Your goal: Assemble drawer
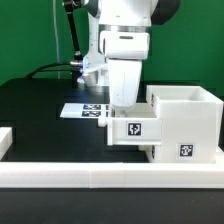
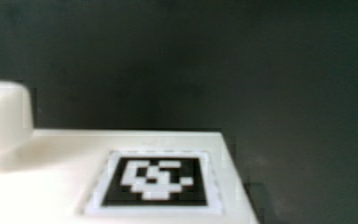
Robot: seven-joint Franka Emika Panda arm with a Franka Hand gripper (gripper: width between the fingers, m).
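The tall white casing [image 1: 186, 112] stands at the exterior view's right, open on top, with a tag low on its front. A smaller white tray [image 1: 132, 130] with a tag sits against the casing's left side. My gripper [image 1: 122, 108] hangs straight down right at the tray's top edge. Its fingertips are hidden behind the tray, so I cannot tell if they grip it. The wrist view shows a white tagged face [image 2: 158, 178] very close, over the dark table. No fingers show there. A second tray sits closed low in the casing, its knob showing under the first.
The marker board [image 1: 82, 110] lies flat on the black table behind the tray. A long low white border rail [image 1: 100, 180] runs along the front. A blurred white rounded part [image 2: 2, 125] shows in the wrist view. A green wall stands behind.
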